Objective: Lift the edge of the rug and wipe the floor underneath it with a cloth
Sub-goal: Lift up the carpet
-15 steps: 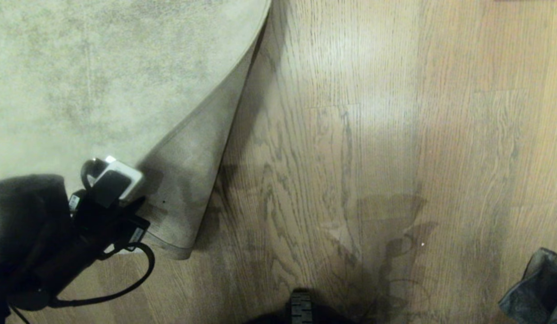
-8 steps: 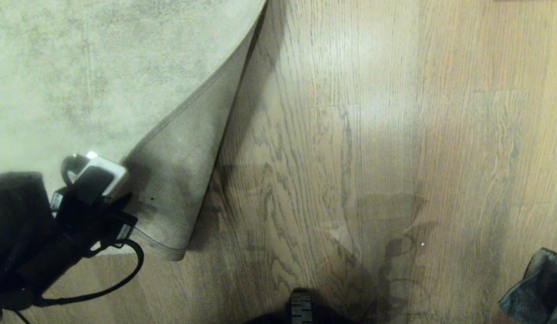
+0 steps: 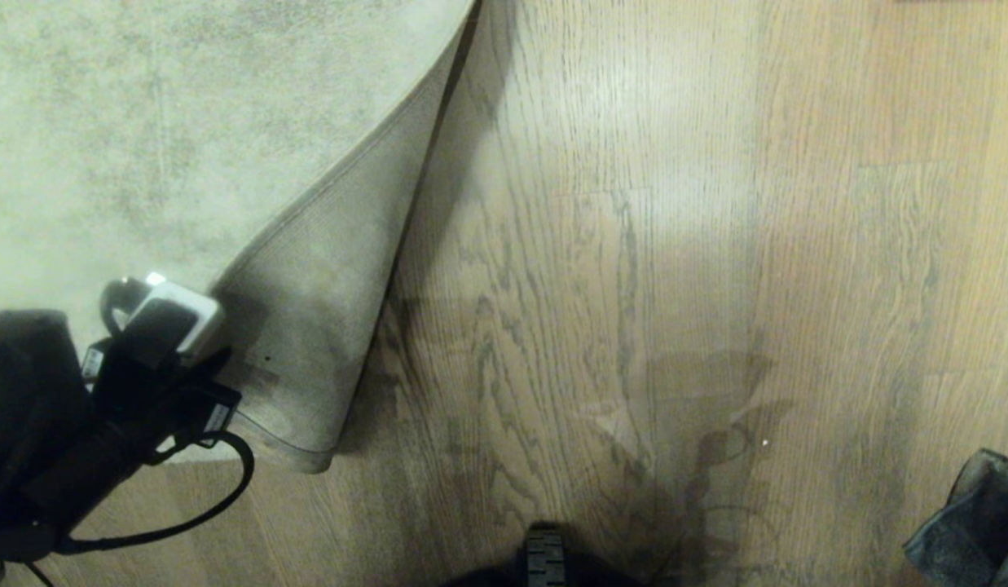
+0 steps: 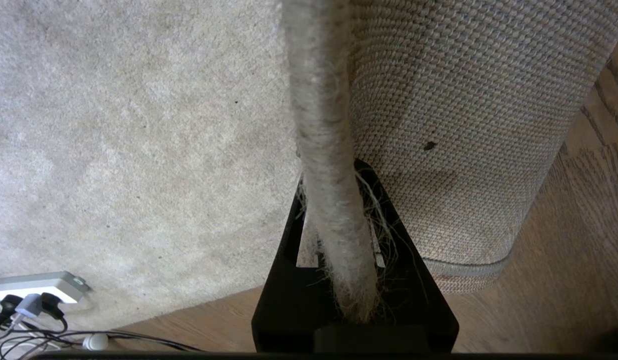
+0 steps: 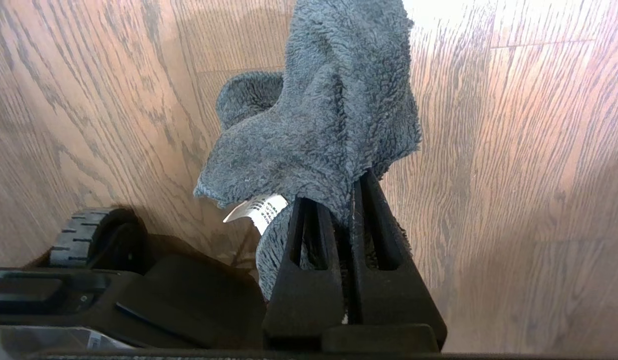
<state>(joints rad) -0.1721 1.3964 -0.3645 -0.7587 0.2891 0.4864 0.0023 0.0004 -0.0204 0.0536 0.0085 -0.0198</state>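
The left end effector [image 4: 338, 210] was clamped on the rug edge [image 4: 323, 150], holding the corner folded back so its woven backing [image 3: 324, 326] faced up over the floor [image 3: 634, 285]. The right end effector [image 5: 351, 200] gripped the cloth [image 5: 318, 115] above bare planks, well apart from the rug.

One rug [image 3: 186, 122], one cloth [image 5: 318, 120], two grippers, one power strip [image 4: 36, 285]

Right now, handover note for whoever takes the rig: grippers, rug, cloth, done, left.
Left gripper: shut on the rug edge, folded back so the woven backing faces up.
Right gripper: shut on the cloth, raised at the robot's right, above the floor, away from the rug.
Done: edge lifted, cloth in hand.
Left: bring the cloth to the uncovered floor beside the fold, wipe, lay the edge back down.
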